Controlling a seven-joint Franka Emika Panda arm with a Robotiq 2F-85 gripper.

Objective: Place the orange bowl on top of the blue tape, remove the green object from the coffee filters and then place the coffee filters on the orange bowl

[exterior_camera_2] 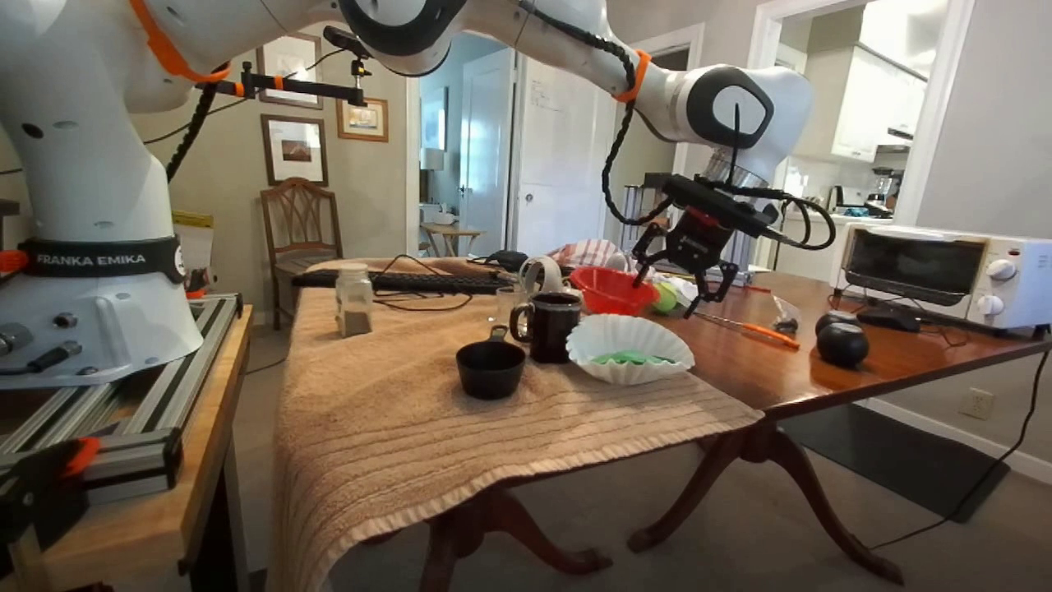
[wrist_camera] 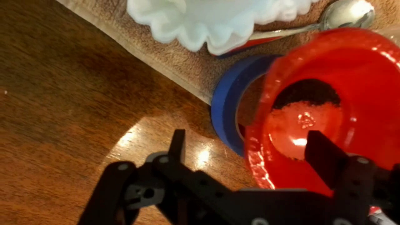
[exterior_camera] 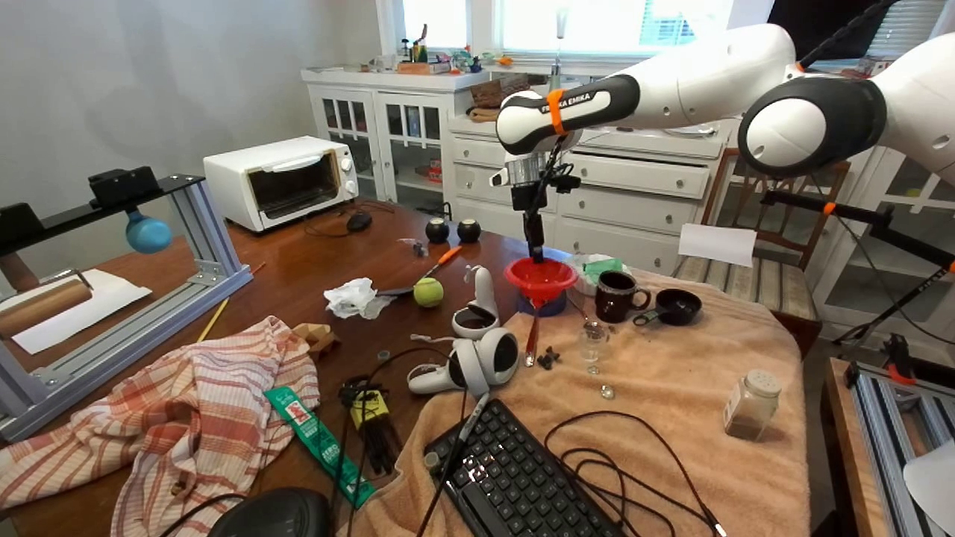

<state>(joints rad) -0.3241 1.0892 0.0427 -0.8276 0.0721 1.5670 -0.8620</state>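
The orange bowl [exterior_camera: 540, 277] is glossy red-orange and appears to stand on the blue tape [exterior_camera: 553, 306]. It also shows in an exterior view [exterior_camera_2: 608, 291] and the wrist view [wrist_camera: 372, 103], where it covers part of the blue tape [wrist_camera: 223, 103]. My gripper [wrist_camera: 246, 134] is open and empty. One finger is over the bowl's inside, the other outside its rim; it also shows in an exterior view [exterior_camera_2: 667, 294]. The white coffee filters [exterior_camera_2: 629, 329] lie beside the bowl, with the green object [exterior_camera_2: 631, 358] inside; the filters' edge shows in the wrist view [wrist_camera: 200, 25].
A dark mug [exterior_camera: 616, 297] and a black measuring cup [exterior_camera: 677, 307] stand by the filters. A spoon [wrist_camera: 347, 15] lies between filters and bowl. A tennis ball [exterior_camera: 428, 292], white controllers [exterior_camera: 477, 322], round black holders [exterior_camera_2: 842, 342] and a toaster oven [exterior_camera: 283, 183] are around.
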